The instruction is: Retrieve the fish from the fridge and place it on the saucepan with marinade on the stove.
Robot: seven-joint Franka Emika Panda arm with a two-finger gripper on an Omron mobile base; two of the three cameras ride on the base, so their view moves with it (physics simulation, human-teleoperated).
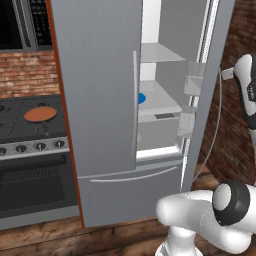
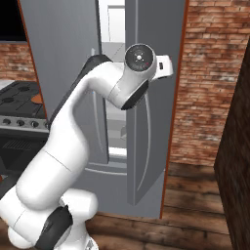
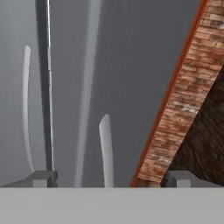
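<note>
1. Tall grey steel fridge [image 1: 100, 100] w/ double doors: right door swung open, left door shut. White interior, grey shelves and bottom drawer front show in left base view.
2. Blue round plate [image 1: 142, 98] sits on mid shelf inside fridge, partly hidden behind left door edge. Can't make out the fish itself; too hidden/small to tell.
3. Hand [image 3: 109, 178] is outside the fridge, facing the grey outer face of the open door; a curved vertical door handle [image 3: 105, 148] is just in front, betw. the fingertips. Fingertips [image 3: 41, 178] stand wide apart, nothing betw. them, not touching the handle as far as visible.
4. Brick wall [image 3: 175, 118] runs beside the door edge in hand view.
5. Shallow round saucepan [image 1: 41, 115] w/ flat reddish-brown marinade [image 1: 40, 114] sits on dark grey gas stove [image 1: 30, 125], left of fridge, well apart from the hand. Silver knobs along stove front.
6. So plate shelf is on the far side of the open door from the hand.
</note>
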